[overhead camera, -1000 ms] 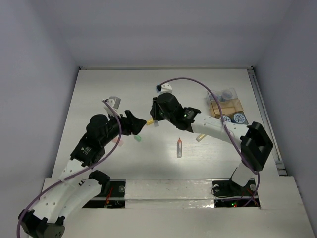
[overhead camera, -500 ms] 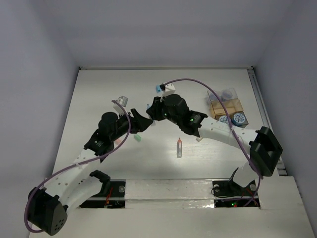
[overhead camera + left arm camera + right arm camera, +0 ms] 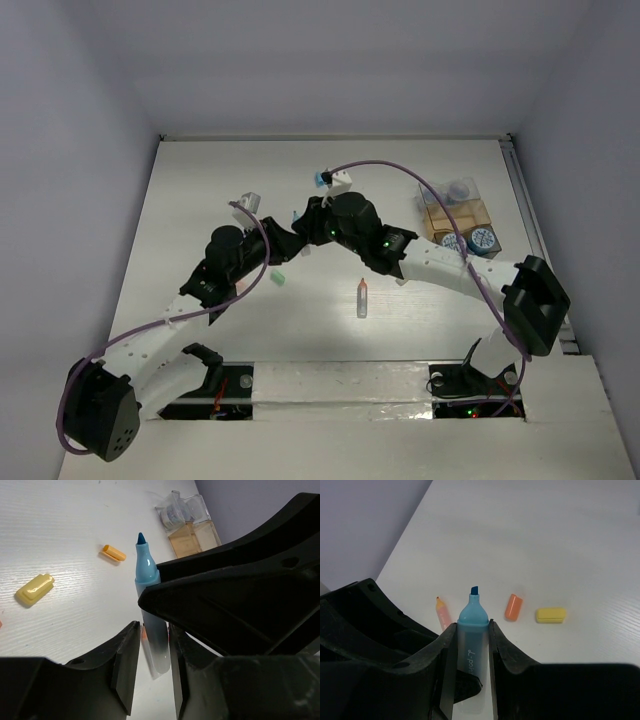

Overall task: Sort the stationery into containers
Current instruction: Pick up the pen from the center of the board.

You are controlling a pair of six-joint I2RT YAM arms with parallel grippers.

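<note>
A light blue pen (image 3: pixel 472 625), uncapped with its tip showing, is clamped in my right gripper (image 3: pixel 472 626), which is shut on its barrel. My left gripper (image 3: pixel 152 650) has its jaws against the same pen (image 3: pixel 147 575) at its rear end, just behind the right fingers. In the top view both grippers meet over the table's middle, left gripper (image 3: pixel 287 244) and right gripper (image 3: pixel 303 220); the pen is partly hidden between them there. The containers (image 3: pixel 455 215) stand at the right, with tape rolls (image 3: pixel 483 239) beside them.
An orange-red pen (image 3: pixel 361 298) and a green piece (image 3: pixel 278 279) lie in front of the grippers. Beyond the pen tip lie an orange cap (image 3: pixel 513 606), a yellow piece (image 3: pixel 551 615) and a pinkish pen (image 3: pixel 442 614). The purple cable arcs over the right arm.
My left arm has reached in toward the right gripper and its jaws have closed round the pen's rear end. The right gripper has shifted slightly up and left, still holding the pen.
</note>
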